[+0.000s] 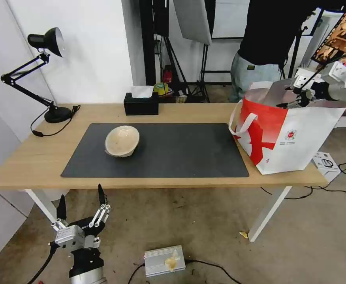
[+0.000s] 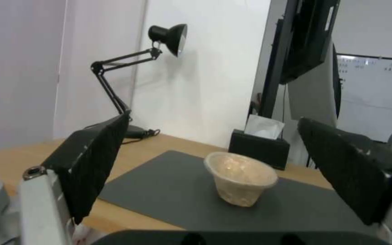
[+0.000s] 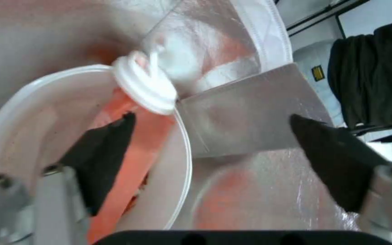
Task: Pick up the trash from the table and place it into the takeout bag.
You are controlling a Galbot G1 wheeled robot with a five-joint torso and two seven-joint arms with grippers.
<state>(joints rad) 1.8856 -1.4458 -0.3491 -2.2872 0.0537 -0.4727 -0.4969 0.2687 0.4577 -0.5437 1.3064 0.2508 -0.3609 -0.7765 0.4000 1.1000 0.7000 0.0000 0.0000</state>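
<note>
Nearest to us, low in the head view and below the near edge of the table, our left gripper (image 1: 81,202) hung with its black fingers spread apart and nothing between them. Its wrist camera looked between those fingers at the beige pulp bowl (image 2: 240,182), which stood upright on the large dark grey mat (image 1: 173,152) of the long light-wood table (image 1: 31,161), well apart from the gripper.

At the table's right end stood the large white takeout bag with a red panel and white strap handles (image 1: 295,138). Our right gripper (image 1: 299,100) was at the bag's open mouth, jaws wide and holding nothing. From its wrist camera we saw the silver foil lining (image 3: 259,115), and inside the bag the white round plastic bowl (image 3: 178,190) and the tall red drink cup with a white dome lid (image 3: 144,86) (the cup lay tilted across the bowl).

A black tissue box (image 1: 141,104) and a black desk lamp (image 1: 42,67) stood along the far edge.

We judged one item left. The thin pulp rim could slip or tip if pinched off-centre, and a foil flap could snag our right fingers.
</note>
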